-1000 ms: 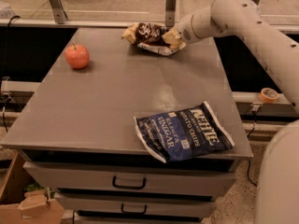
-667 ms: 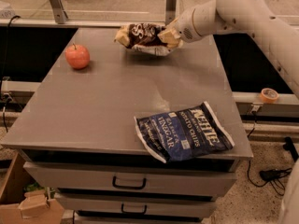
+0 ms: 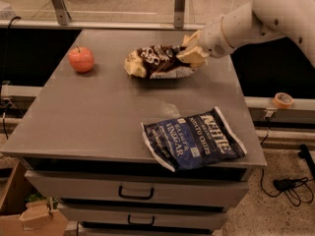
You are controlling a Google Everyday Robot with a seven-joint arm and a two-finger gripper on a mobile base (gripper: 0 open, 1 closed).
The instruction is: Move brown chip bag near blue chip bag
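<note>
The brown chip bag is dark brown with tan ends and white lettering. It hangs lifted above the middle-back of the grey table, casting a shadow beneath it. My gripper is shut on the bag's right end, reaching in from the right. The blue chip bag, navy with white lettering, lies flat at the table's front right corner, well in front of the brown bag.
A red apple sits at the table's back left. Drawers with handles run below the front edge. A tape roll rests on a ledge to the right. Cables lie on the floor at right.
The gripper has carried the brown chip bag up off the back of the table and toward the front, closer to the blue bag. The view has not shifted.
</note>
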